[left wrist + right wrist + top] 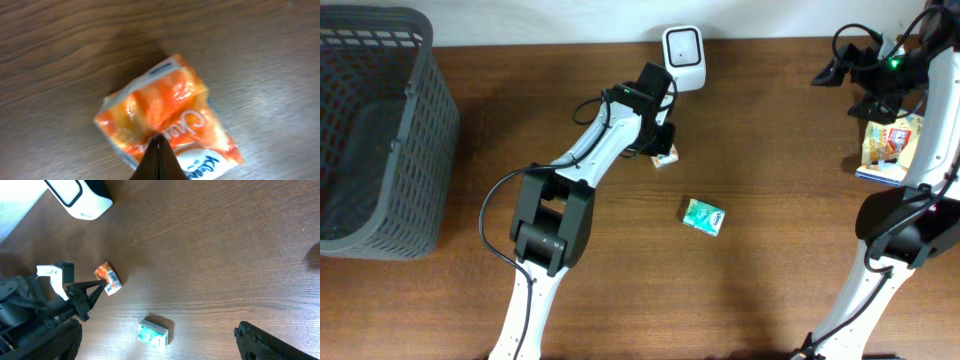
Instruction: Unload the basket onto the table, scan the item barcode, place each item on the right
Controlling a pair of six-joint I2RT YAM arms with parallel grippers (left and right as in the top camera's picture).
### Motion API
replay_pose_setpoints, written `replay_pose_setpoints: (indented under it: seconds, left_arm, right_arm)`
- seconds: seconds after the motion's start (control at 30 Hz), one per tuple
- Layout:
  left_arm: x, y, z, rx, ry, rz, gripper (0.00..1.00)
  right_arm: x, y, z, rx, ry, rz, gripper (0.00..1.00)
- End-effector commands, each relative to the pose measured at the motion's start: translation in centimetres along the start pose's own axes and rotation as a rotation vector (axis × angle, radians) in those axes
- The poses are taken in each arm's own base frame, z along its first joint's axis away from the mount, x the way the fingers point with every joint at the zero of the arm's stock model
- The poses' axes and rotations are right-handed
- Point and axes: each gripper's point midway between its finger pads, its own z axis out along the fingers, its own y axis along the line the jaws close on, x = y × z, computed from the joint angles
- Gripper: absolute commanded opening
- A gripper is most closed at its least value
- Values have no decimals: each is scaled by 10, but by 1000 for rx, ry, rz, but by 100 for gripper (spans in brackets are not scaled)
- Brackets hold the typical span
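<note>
Overhead, we see the white boxy barcode scanner (683, 57) at the far edge of the brown wooden bench (770, 290). Just on the near side of the scanner, the left gripper (158, 144) is closed, its tips pinching the crinkled wrapper of the orange plastic tissue packet (170, 100). A green tissue packet (704, 216) lies farther out on that same side. Well to the scanner's right, the right gripper (848, 72) stands wide open, holding nothing.
</note>
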Motion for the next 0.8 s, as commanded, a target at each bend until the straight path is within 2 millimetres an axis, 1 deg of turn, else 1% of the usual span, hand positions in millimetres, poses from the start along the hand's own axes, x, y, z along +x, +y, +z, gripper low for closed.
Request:
replay_pose_setpoints:
  seconds: [0.0,0.1,0.27,0.33,0.43,0.53,0.6,0.7,0.77]
  left_arm:
    - [9,40,7,-202,28,11,0]
    - [9,44,7,-225,27,11,0]
    - [10,44,9,-225,32,11,0]
    - [12,46,14,-231,43,11,0]
    - [22,50,27,-238,80,11,0]
    - [25,52,27,-241,92,8,0]
    - [27,57,26,-253,105,2,0]
    - [32,73,21,-322,122,-20,0]
    - [32,76,21,-324,123,-28,0]
  right_arm:
    - [0,4,-6,7,-16,-28,98]
    - [0,4,-6,7,-16,-28,98]
    - [0,4,-6,7,-16,-28,98]
    - [0,4,-6,7,-16,-29,98]
    - [0,4,-6,7,-16,-28,98]
    - [0,4,-6,7,-16,-29,98]
    - [0,4,-6,7,-16,-29,98]
    - [0,4,-6,7,-16,-28,98]
    - [0,4,-6,7,-16,-28,98]
